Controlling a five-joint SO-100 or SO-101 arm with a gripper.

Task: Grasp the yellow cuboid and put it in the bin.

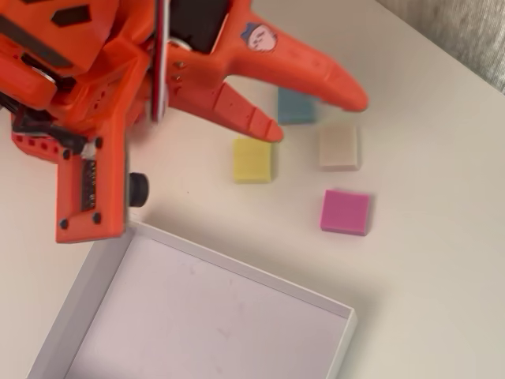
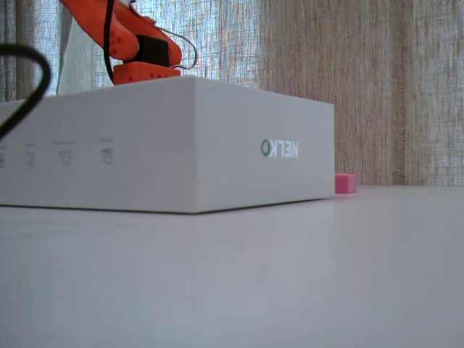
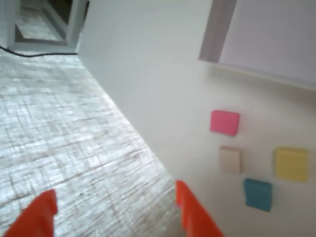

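One yellow cuboid (image 1: 252, 160), one blue block (image 1: 296, 106), one beige block (image 1: 339, 147), one pink block (image 1: 345, 212), one white bin (image 1: 95, 272), orange gripper (image 1: 319, 114) spread wide, holding nothing

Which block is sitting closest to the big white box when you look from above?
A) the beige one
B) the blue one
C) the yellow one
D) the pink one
D: in the overhead view the pink block lies nearest the bin, just above its far rim, while the yellow cuboid, the beige block and the blue block sit farther up the table.
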